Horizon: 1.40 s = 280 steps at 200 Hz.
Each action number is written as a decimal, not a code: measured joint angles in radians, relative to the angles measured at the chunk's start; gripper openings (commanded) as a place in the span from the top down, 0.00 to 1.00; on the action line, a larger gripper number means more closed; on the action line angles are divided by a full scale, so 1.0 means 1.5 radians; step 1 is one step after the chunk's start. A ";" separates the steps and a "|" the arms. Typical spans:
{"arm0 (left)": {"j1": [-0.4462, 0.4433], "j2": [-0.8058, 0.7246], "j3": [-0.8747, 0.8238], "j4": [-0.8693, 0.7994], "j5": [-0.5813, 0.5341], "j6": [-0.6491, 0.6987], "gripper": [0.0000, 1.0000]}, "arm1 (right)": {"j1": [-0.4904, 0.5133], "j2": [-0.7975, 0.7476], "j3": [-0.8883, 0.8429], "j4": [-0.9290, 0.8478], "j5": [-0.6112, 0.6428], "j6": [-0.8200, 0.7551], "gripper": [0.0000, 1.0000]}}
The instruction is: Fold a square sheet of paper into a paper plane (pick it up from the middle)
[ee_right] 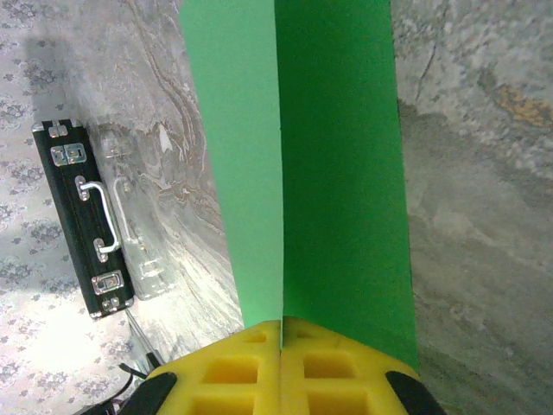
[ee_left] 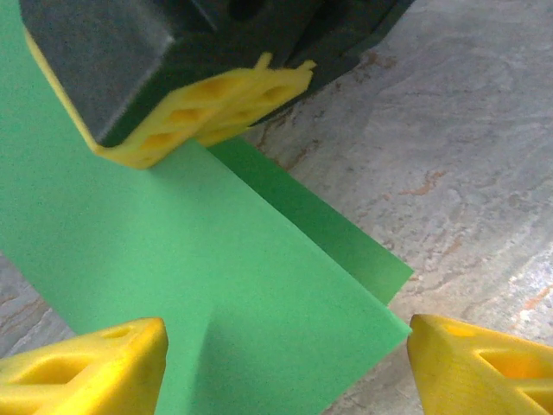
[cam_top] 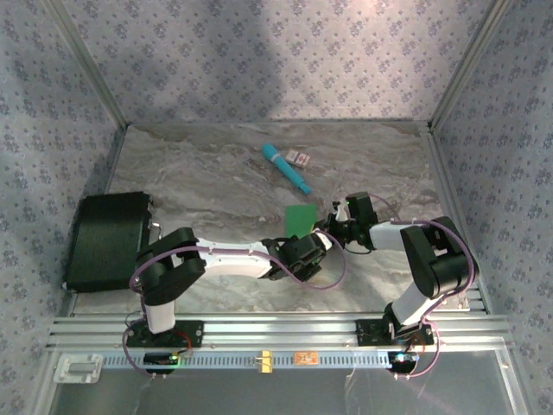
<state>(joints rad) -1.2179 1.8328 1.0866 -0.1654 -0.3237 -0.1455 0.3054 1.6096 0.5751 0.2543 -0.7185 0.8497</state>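
The square sheet of paper (cam_top: 301,218) is bright green and folded in two, held just off the marble table near the middle. My right gripper (ee_right: 282,327) is shut on the loose edge of its upper flap, a lighter flap (ee_right: 233,156) to the left of that edge and a darker one (ee_right: 341,173) to the right. In the left wrist view the doubled sheet (ee_left: 199,259) spreads between my left gripper's (ee_left: 287,339) open yellow fingers (ee_left: 86,367), one to each side of the sheet's corner and apart from it. The right gripper's fingers (ee_left: 216,104) pinch the sheet's upper flap. Both grippers (cam_top: 304,248) (cam_top: 331,226) meet at the paper.
A black case (cam_top: 108,240) with a metal handle lies at the table's left edge, also in the right wrist view (ee_right: 82,216). A teal stick (cam_top: 286,167) and a small pink card (cam_top: 300,158) lie at the back. Patterned walls enclose three sides.
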 measured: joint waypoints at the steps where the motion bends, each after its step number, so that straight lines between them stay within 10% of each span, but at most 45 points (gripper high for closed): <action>1: 0.000 0.000 0.000 0.000 -0.001 0.000 0.29 | 0.000 0.000 0.000 0.000 0.000 0.000 0.94; 223: 0.000 -0.018 -0.006 0.006 -0.008 -0.006 0.99 | -0.012 -0.004 0.000 -0.005 0.005 0.000 0.82; 280: 0.084 -0.048 -0.006 0.010 0.153 -0.071 0.99 | -0.070 -0.115 -0.019 -0.075 0.041 -0.013 0.72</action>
<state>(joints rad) -1.0916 1.7615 1.0771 -0.1509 -0.0948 -0.2523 0.2001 1.4368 0.5461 0.1417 -0.6567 0.8295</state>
